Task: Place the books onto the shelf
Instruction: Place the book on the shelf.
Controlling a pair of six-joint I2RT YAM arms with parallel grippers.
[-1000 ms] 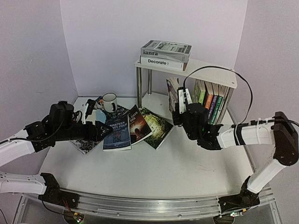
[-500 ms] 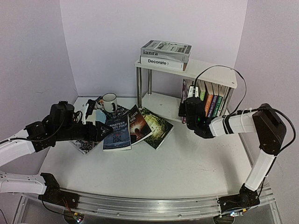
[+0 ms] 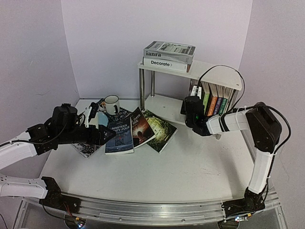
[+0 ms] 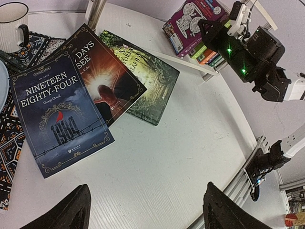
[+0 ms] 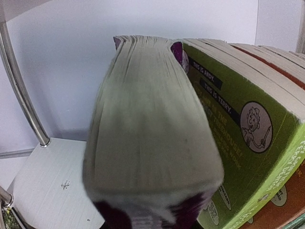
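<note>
White tabletop (image 3: 190,171) carries the shelf (image 3: 217,71) between pale lilac walls (image 3: 109,43).

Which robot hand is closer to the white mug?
Left. The left gripper hovers near the mug; the right gripper holds a purple book far off at the shelf.

You see plain lilac walls (image 3: 105,43) closing in the white bench (image 3: 157,176) on its far, left and right edges; an aluminium rail (image 3: 152,212) runs along its near edge, under even light.
</note>
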